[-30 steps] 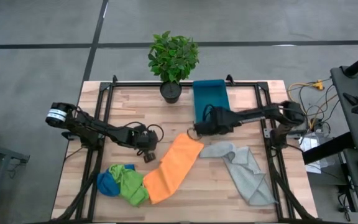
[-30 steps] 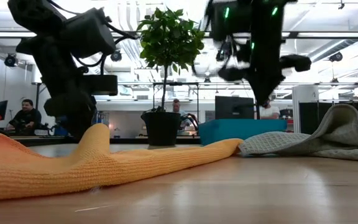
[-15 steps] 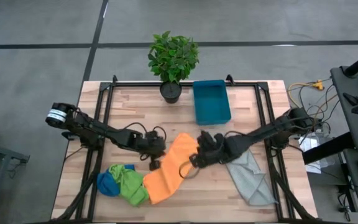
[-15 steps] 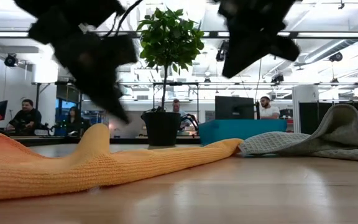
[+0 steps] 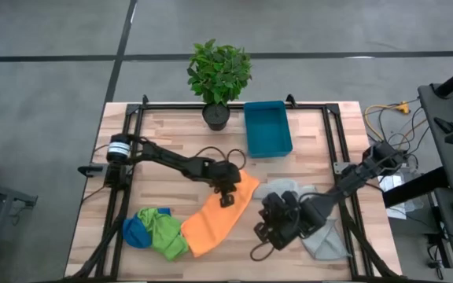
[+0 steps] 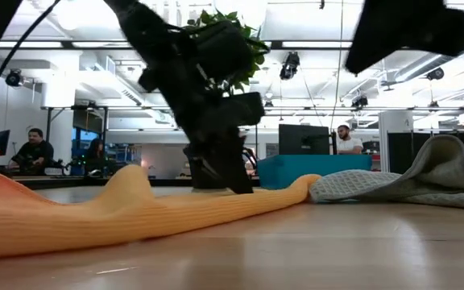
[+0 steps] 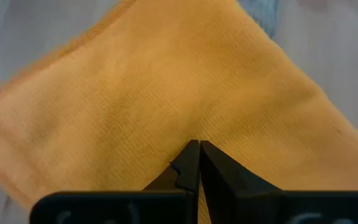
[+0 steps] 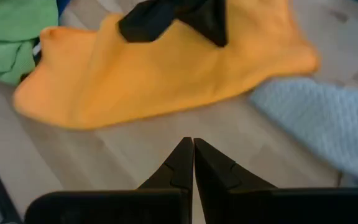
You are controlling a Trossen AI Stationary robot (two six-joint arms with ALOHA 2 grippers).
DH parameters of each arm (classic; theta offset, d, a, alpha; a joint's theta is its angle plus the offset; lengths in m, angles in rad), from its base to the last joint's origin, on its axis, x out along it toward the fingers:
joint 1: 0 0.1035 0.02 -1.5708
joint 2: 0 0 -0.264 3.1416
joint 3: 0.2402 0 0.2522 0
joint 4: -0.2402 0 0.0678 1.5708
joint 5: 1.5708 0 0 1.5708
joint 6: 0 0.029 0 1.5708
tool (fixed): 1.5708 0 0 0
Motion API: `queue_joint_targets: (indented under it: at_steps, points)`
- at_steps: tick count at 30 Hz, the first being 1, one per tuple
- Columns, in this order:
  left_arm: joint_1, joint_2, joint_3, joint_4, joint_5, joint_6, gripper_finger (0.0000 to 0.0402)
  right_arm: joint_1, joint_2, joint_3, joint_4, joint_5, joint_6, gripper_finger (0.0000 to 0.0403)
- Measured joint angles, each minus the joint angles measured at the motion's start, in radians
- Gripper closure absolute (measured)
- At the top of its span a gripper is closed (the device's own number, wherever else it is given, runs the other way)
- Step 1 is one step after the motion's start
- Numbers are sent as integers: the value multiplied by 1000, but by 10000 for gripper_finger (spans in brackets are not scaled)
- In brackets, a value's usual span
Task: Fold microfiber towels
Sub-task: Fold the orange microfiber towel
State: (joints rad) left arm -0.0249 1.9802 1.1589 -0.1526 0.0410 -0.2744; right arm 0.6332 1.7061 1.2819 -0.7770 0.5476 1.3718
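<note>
Left gripper [image 5: 226,196], fingers pinched together and empty, now pressed onto the far end of the long orange microfiber towel [image 5: 215,214], having swung in from beside it; right gripper [image 5: 262,234], likewise closed and empty, pulled back to bare pale wood-plank table [image 5: 171,126] just right of that towel. Folding not yet begun. Beyond, an open-plan workshop with seated people.

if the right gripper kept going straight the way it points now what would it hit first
Probably bare table first, then the orange towel just beyond. The right gripper, fingers shut, points over open wood toward that towel, where the left gripper rests. How high it hangs is unclear.
</note>
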Motion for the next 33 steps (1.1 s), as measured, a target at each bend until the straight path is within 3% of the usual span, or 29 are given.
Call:
queue_joint_targets:
  at_steps: [4,9,14,17,19,24,28,33]
  points:
    - [6,33,33,-97,-99,-66,401,56,0,0,-45,3,90,394]
    - [12,14,30,-234,-354,-206,402,93,0,-1,-121,4,186,394]
    - [1,-56,16,-340,-525,-242,402,95,0,-1,-147,4,196,394]
    - [-20,-143,1,-328,-559,-213,402,93,0,0,-153,28,192,394]
    - [-38,-214,-7,-312,-509,-144,402,93,0,0,-153,58,192,394]
    - [-120,-299,-56,-315,-244,58,402,93,0,0,-160,109,189,394]
    - [-191,-334,-108,-297,-39,97,402,93,0,0,-161,119,150,394]
    - [-281,-289,-152,-302,-3,52,402,93,0,0,-161,127,135,394]
